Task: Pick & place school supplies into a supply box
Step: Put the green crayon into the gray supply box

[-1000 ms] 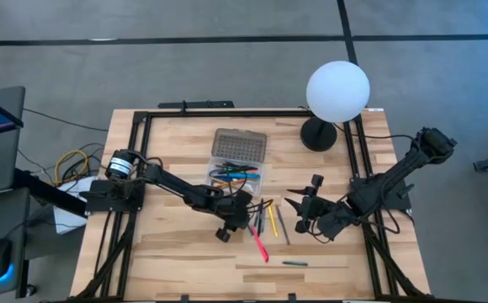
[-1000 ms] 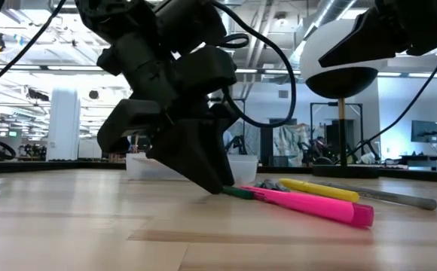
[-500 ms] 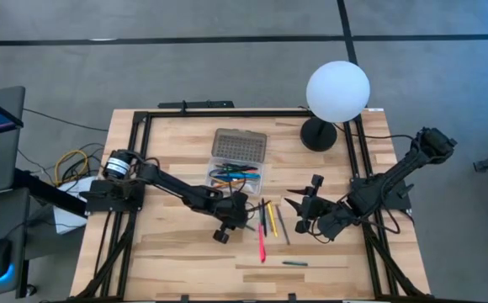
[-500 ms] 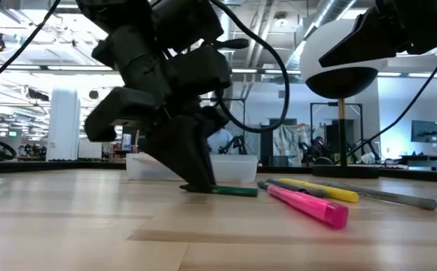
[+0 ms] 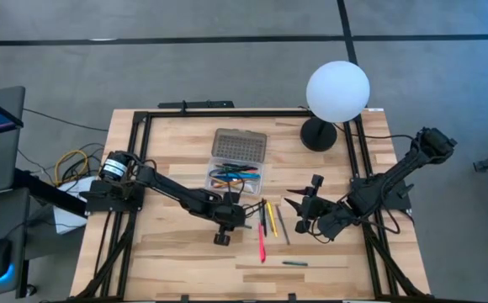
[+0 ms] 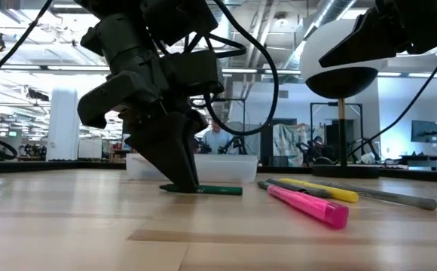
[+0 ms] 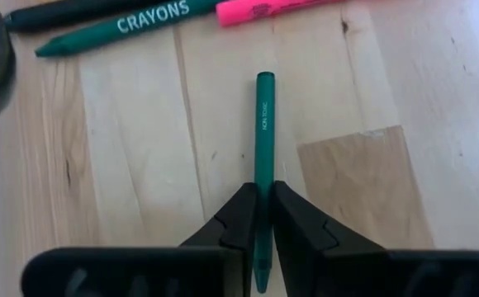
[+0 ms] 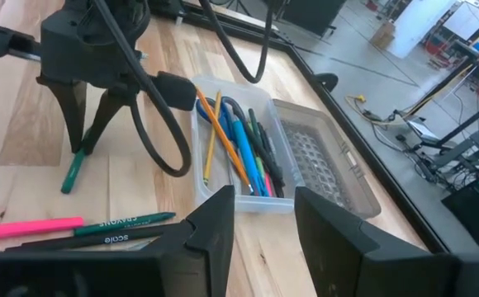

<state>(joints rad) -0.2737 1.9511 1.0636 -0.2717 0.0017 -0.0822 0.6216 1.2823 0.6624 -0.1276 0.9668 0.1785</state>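
left gripper [image 7: 260, 227] | 2 black wedge fingers clenched on slim green pen [image 7: 263, 157] lying flat on pale wood table [image 5: 177, 252], just beside clear rectangular supply box [image 5: 237, 172] | right gripper [image 8: 264, 206] | fingers spread, grasping nothing, near pink marker [image 5: 261, 241]

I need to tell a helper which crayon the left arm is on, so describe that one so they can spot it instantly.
Start at the clear supply box in the middle of the table. Just in front of it, the left gripper has its jaws shut on a plain green crayon lying flat on the wood, alone, apart from the pink marker and the other loose supplies.
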